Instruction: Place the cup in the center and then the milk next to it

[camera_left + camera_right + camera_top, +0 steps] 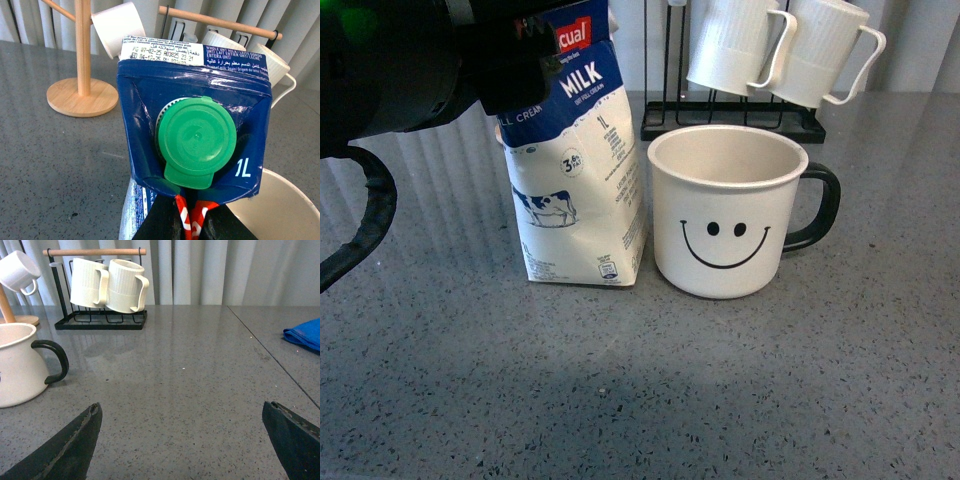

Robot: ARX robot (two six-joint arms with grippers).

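Milk: The milk carton [582,190] stands with its base on the table [640,400], just left of the cup in my front view. A thin gap shows between them.
Cup: The smiley-face cup [725,215] sits upright near the middle of the table, with its black handle pointing away from the carton.
Left hand: The left hand [192,225] is clamped on the carton's upper body, below the green cap [196,142].
Right hand: The right hand [182,440] is spread wide and carries nothing, low over bare table on the handle side of the cup.
Stage: I judge both things placed, with only the release left to do.
Risk, carton: Its side wall looks dented and it seems to lean a little. If I let go while it is off balance, it could tip against the cup.
Risk, hand: A finger dragging on the side wall as it opens could pull the carton over or nudge the cup off centre.
Risk, behind: The ribbed mugs [775,45] on the wire rack [740,118] hang close behind, so lifting out backwards could clip them.
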